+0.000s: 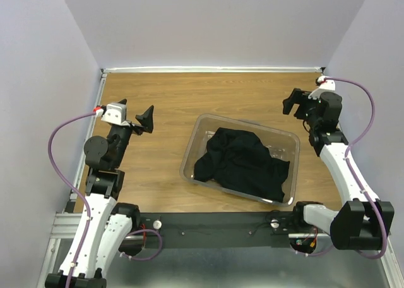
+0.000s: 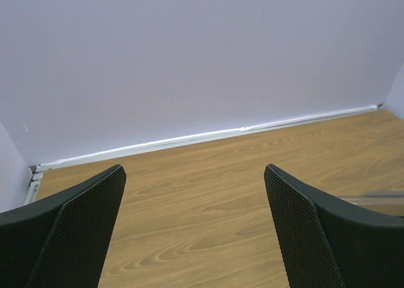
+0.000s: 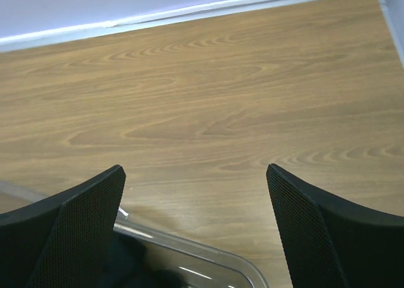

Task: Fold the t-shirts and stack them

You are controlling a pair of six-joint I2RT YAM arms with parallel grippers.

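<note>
Left gripper (image 2: pixel 194 174): nearest its own lens; fingers (image 2: pixel 82 231) spread wide, nothing but bare table (image 2: pixel 208 206) between them.
Right gripper (image 3: pixel 192 171): likewise spread wide and empty, raised above the wood.
T-shirts (image 1: pixel 240 165): a crumpled black heap inside the clear bin (image 1: pixel 192 143). It is off to the right of the left gripper (image 1: pixel 136 114), and below and to the near left of the right gripper (image 1: pixel 302 98). Neither gripper touches it.
Step in hand: my reading is the very start. Nothing is folded or stacked, and both arms are poised clear of the bin.
Next move calls for: one gripper dropping into the bin and pinching a single layer of cloth near an edge. It must then lift high enough to clear the bin wall, with open table kept free for spreading.
Top view only: the whole heap, the bin outline and both arms at once.
Right wrist only: the bin's corner rim (image 3: pixel 189 250) just below its fingers, with dark cloth showing at the bottom edge.
Left wrist: the back wall (image 2: pixel 189 60) and its seam with the table; no cloth visible.
</note>
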